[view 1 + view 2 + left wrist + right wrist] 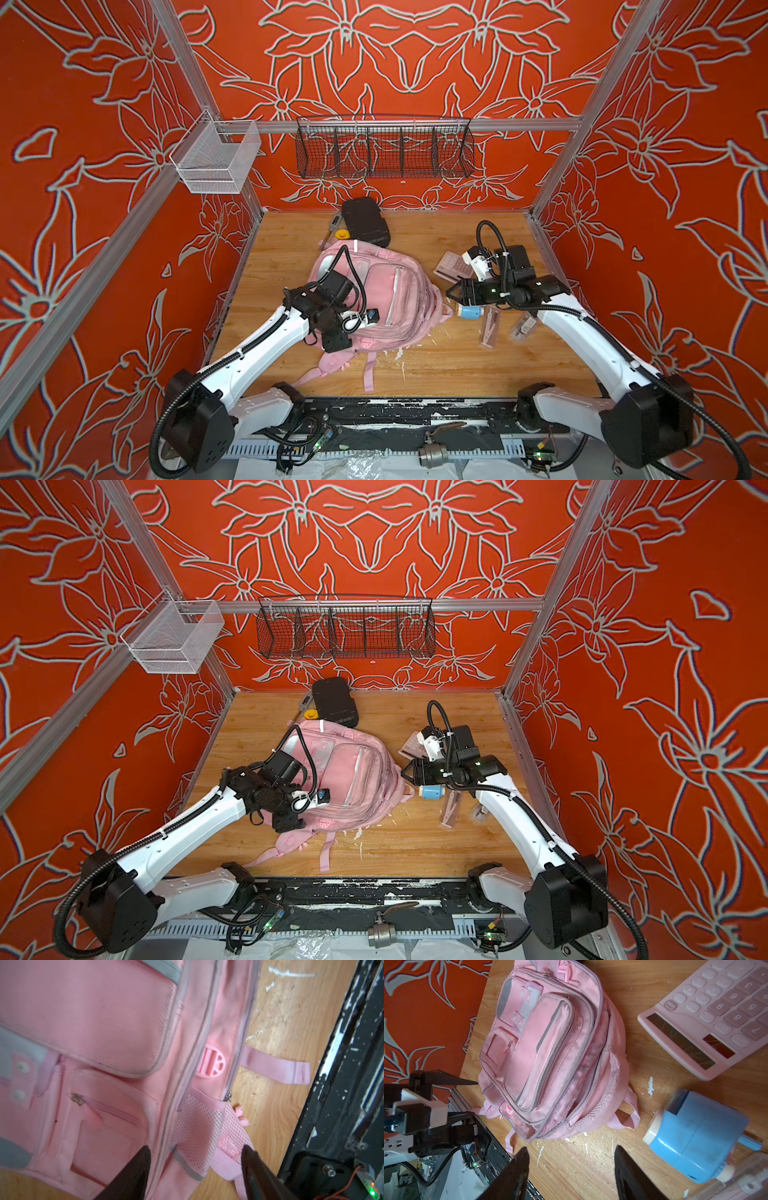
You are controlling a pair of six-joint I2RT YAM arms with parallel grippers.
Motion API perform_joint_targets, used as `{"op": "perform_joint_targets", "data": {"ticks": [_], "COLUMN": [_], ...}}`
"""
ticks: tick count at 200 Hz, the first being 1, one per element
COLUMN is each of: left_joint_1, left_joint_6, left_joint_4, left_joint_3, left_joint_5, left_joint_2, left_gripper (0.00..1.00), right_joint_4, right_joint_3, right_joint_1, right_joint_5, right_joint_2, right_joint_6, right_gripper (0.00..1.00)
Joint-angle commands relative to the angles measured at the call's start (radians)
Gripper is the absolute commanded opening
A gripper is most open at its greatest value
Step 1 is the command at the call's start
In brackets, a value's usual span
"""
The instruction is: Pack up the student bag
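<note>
The student bag (395,291) (357,771) is a pale pink backpack lying front up in the middle of the wooden table, straps toward the front edge. My left gripper (338,345) (286,823) (474,1098) is at the bag's front-left corner. In the left wrist view this gripper (196,1148) is open, its two black fingers on either side of the mesh side pocket (199,1126), gripping nothing. My right gripper (453,293) (407,773) (572,1147) hangs open over bare wood just right of the bag (550,1053), empty.
Right of the bag lie a pink calculator (453,266) (716,1012), a blue pencil sharpener (469,311) (695,1136) and clear plastic cases (488,332). A black hard case (365,222) and a small yellow item (343,235) sit behind the bag. Wire baskets (384,147) hang on the back rail.
</note>
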Motion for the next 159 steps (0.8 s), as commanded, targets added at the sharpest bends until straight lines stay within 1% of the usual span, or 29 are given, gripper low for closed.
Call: {"op": "perform_joint_targets", "data": {"ticks": [1, 19, 26, 54, 73, 93, 113, 121, 133, 149, 156, 159], "left_joint_1": [-0.005, -0.005, -0.005, -0.015, -0.022, -0.022, -0.023, -0.025, -0.026, -0.028, -0.03, -0.03], "left_joint_6": [0.09, 0.103, 0.101, 0.084, 0.074, 0.062, 0.044, 0.038, 0.022, 0.001, -0.013, -0.02], "left_joint_4": [0.043, 0.082, 0.103, 0.264, 0.317, 0.312, 0.314, 0.317, 0.318, 0.3, 0.294, 0.29], "left_joint_3": [-0.057, -0.103, -0.119, -0.189, -0.198, -0.195, -0.202, -0.204, -0.202, -0.194, -0.189, -0.185], "left_joint_5": [0.027, 0.073, 0.074, -0.044, -0.101, -0.104, -0.084, -0.079, -0.07, -0.051, -0.044, -0.039], "left_joint_2": [-0.03, -0.034, -0.031, 0.004, 0.037, 0.065, 0.076, 0.074, 0.066, 0.055, 0.05, 0.048], "left_gripper": [0.69, 0.69, 0.69, 0.68, 0.66, 0.63, 0.56, 0.51, 0.39, 0.18, 0.03, 0.0], "right_joint_4": [0.006, -0.007, -0.001, 0.036, 0.026, 0.022, 0.042, 0.051, 0.061, 0.084, 0.101, 0.105], "right_joint_3": [-0.011, -0.001, -0.004, -0.013, 0.001, 0.011, 0.014, 0.018, 0.03, 0.046, 0.054, 0.056], "right_joint_1": [0.021, 0.031, 0.035, 0.062, 0.09, 0.108, 0.114, 0.115, 0.117, 0.125, 0.13, 0.132], "right_joint_5": [-0.035, -0.021, -0.022, -0.016, -0.008, 0.004, 0.014, 0.016, 0.011, 0.0, -0.007, -0.01], "right_joint_2": [0.047, 0.082, 0.094, 0.115, 0.146, 0.186, 0.226, 0.242, 0.268, 0.298, 0.311, 0.314], "right_joint_6": [-0.019, -0.001, 0.011, 0.035, 0.033, 0.041, 0.066, 0.075, 0.084, 0.084, 0.084, 0.085], "right_gripper": [0.63, 0.62, 0.62, 0.6, 0.56, 0.53, 0.48, 0.46, 0.45, 0.44, 0.43, 0.43]}}
